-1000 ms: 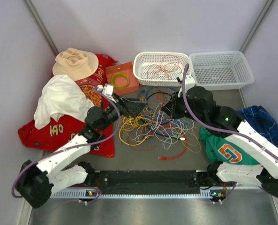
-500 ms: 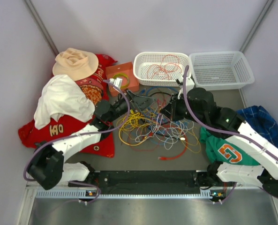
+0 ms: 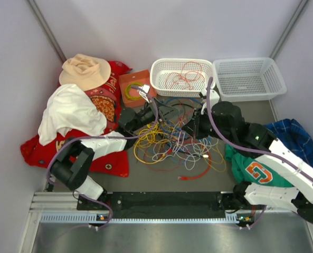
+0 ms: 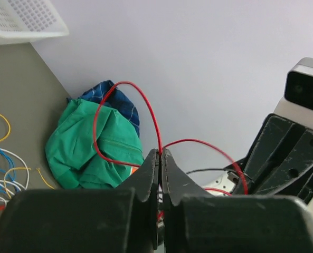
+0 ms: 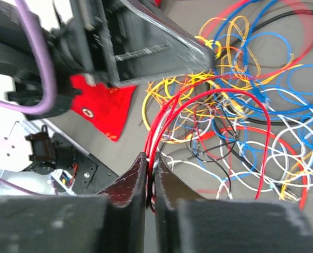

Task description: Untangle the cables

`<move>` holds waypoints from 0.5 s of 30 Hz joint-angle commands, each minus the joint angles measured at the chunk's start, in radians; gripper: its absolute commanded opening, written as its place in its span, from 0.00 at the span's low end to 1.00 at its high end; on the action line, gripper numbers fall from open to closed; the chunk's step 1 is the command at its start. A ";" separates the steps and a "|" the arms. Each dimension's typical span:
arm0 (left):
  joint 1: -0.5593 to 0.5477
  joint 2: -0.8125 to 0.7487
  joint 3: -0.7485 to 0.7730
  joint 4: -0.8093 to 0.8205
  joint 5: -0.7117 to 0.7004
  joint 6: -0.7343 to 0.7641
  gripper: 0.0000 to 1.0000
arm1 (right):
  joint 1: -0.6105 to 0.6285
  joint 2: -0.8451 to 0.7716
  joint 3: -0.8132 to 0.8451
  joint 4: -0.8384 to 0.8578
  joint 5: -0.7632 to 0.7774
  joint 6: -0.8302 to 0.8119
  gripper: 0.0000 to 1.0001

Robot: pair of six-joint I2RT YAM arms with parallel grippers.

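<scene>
Top external view: the cables (image 3: 172, 142) are seen heaped in a loose tangle of yellow, white, blue, black and red on the grey table (image 3: 145, 176), between the two arms. The left gripper (image 3: 167, 113) is reached in over the far left of the heap. The right gripper (image 3: 190, 126) is set over its far right part, near the left one. More red-orange cable is laid in the left basket (image 3: 157, 67) at the far edge, with the right basket (image 3: 272, 66) just beside it. An orange box (image 3: 145, 79) holding a green-yellow ring (image 3: 135, 90) is placed left of the baskets. A hat (image 3: 85, 71), a red cloth (image 3: 106, 97) and a white cloth (image 3: 69, 113) are piled on the left. A green garment (image 3: 238, 158) and a blue cloth (image 3: 291, 132) are bunched on the right.

Left wrist view: the left gripper's fingers (image 4: 145, 176) are pressed together and clamped on a red cable (image 4: 125, 83). The cable is lifted off the table and looped upward from the tips. A further run is arched right toward the black body of the right arm. The green garment and blue cloth are seen beyond, against the wall.

Right wrist view: the right gripper's fingers (image 5: 130, 182) are closed on red strands (image 5: 155, 134). The strands are arched over the tangle lying on the table. The upper left is filled by the left gripper's black body.
</scene>
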 commanded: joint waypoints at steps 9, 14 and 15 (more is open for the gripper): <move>0.060 -0.165 0.603 -0.988 0.071 0.565 0.00 | 0.013 -0.194 -0.011 -0.053 0.199 -0.055 0.73; 0.060 -0.179 0.665 -1.065 0.032 0.615 0.00 | 0.013 -0.190 -0.023 0.050 0.187 -0.086 0.71; 0.060 -0.178 0.675 -1.065 0.031 0.610 0.00 | 0.013 -0.181 -0.028 0.073 0.178 -0.094 0.69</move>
